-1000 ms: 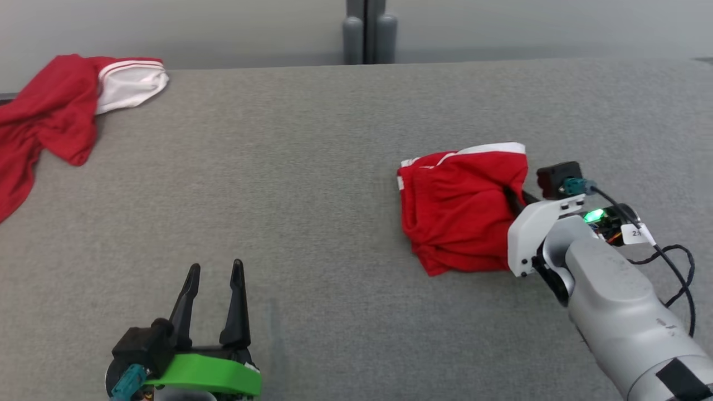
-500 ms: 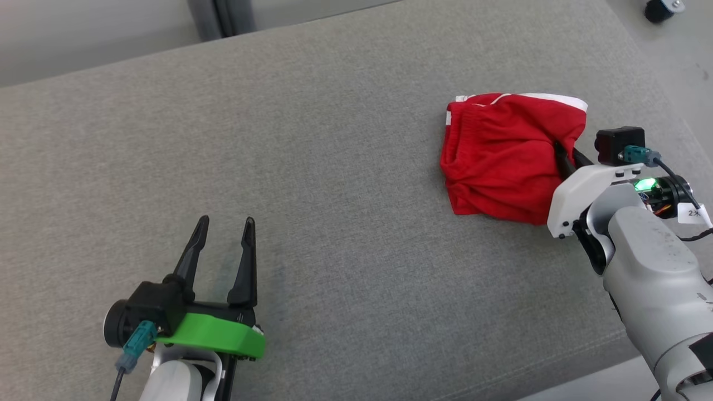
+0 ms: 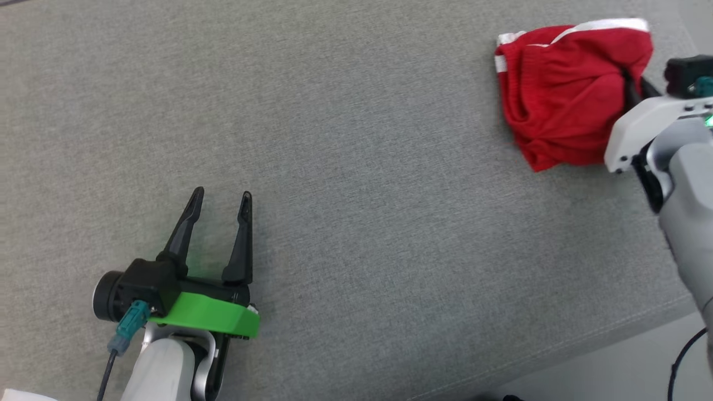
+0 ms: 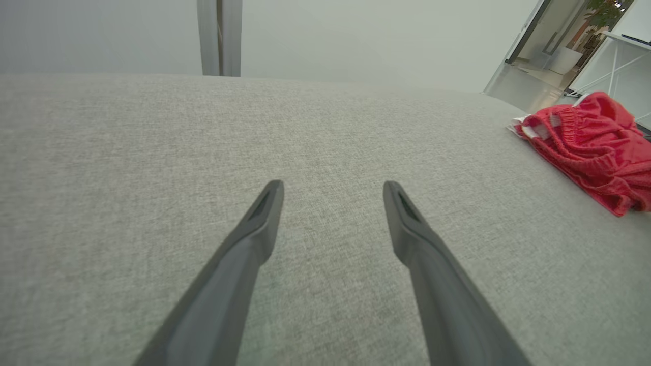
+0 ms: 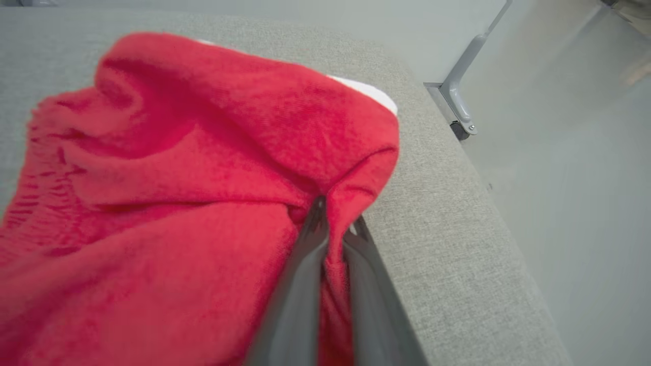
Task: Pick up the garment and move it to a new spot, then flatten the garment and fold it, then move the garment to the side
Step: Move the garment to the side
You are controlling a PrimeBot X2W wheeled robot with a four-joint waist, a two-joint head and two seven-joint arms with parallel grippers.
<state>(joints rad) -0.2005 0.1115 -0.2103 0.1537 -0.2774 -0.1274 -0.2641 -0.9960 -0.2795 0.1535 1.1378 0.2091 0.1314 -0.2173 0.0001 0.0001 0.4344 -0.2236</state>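
The red garment (image 3: 562, 94) lies bunched at the far right of the grey padded surface (image 3: 345, 122), close to its right edge. The right gripper (image 5: 333, 216) is pinched on a fold of cloth at the bundle's right side. The left gripper (image 3: 220, 197) stands spread and empty at the near left, well apart. Only a thin fold is caught, so a quick drag could let it slip free — or pull the loose layers open. With the edge so near, a pull to the right could tip the bundle off.
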